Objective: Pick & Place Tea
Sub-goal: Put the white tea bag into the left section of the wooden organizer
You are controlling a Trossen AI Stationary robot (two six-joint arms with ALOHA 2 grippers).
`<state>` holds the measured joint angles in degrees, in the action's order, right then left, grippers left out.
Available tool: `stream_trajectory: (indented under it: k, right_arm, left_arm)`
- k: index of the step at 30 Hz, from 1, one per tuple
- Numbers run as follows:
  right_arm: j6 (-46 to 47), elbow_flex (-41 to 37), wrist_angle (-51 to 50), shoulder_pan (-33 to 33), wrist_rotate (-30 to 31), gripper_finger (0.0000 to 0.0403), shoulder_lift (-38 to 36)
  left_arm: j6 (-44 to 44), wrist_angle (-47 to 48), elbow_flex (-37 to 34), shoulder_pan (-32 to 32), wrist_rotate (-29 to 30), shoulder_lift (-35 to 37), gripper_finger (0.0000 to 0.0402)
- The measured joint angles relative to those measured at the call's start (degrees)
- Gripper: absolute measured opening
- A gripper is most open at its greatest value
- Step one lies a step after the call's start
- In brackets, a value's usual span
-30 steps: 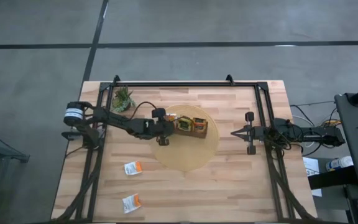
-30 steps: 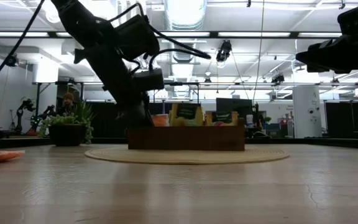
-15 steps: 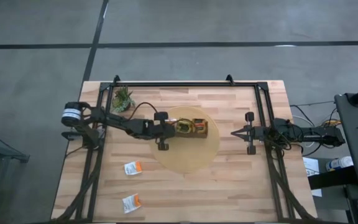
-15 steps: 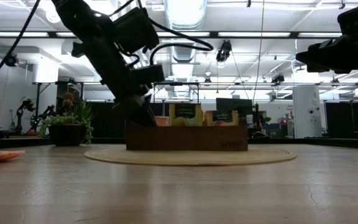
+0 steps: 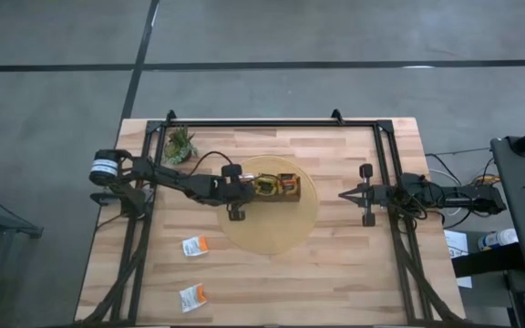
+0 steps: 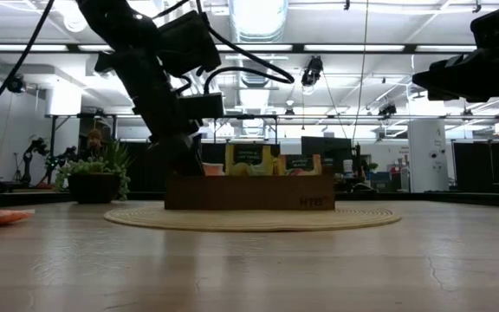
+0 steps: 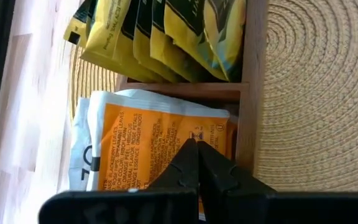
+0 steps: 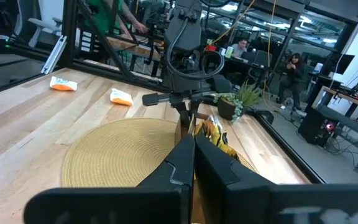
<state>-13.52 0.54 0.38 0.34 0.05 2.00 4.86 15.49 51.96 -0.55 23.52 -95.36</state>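
1. My left end effector (image 5: pixel 244 188) sits at the left end of the wooden tray (image 5: pixel 289 194), centre of the high view; from above my own wrist hides the fingertips.
2. Only my left wrist view shows them: the fingers (image 7: pixel 194 163) are pressed together, clenched, with their tips over an orange-and-white sachet (image 7: pixel 148 146) lying in the tray's end compartment. Whether they pinch it, I cannot tell.
3. That same view shows yellow sachets (image 7: pixel 166 34) standing in the next compartment, cut off at the frame's top.
4. The low view shows the tray side-on on the round woven mat (image 6: pixel 249 217), sachet tops poking up, but my arm blocks the end compartment.
5. The high view shows two more sachets (image 5: pixel 194 246) lying loose on the desk (image 5: pixel 335 273), lower left.
6. My right end effector (image 5: pixel 346 195) waits centre-right, clenched, empty.
7. The potted plant (image 5: pixel 180 145) stands upper left.
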Motion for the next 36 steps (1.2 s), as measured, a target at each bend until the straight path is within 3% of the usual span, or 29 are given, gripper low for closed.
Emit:
stream_trajectory:
  k: [2, 7, 9, 14, 21, 36]
  right_arm:
    - [0.0, 0.0, -0.02, 0.0, 0.02, 0.0008, 0.0]
    - [0.0, 0.0, -0.02, 0.01, 0.0, 0.0008, 0.0]
    - [0.0, 0.0, 0.0, 0.0, 0.02, 0.0008, 0.0]
    - [0.0, 0.0, -0.01, 0.01, 0.0, 0.0008, 0.02]
    - [0.0, 0.0, -0.02, 0.0, 0.0, 0.0008, 0.02]
    - [0.0, 0.0, -0.02, 0.02, 0.0, 0.0008, 0.06]
  left_arm:
    - [0.04, 0.46, 0.56, -0.68, 2.54, -0.09, 0.0]
    - [4.3, 0.05, 0.86, -3.8, 18.53, -0.16, 0.0]
    - [5.45, 0.06, 0.8, -4.92, 21.41, -0.16, 0.0]
    - [5.65, -0.36, 1.26, -6.54, 18.11, -0.16, 0.0]
    - [5.64, -0.36, 2.37, -8.64, 18.23, -0.08, 0.0]
    - [-4.07, 12.29, 4.01, -16.51, 18.8, 6.57, 0.0]
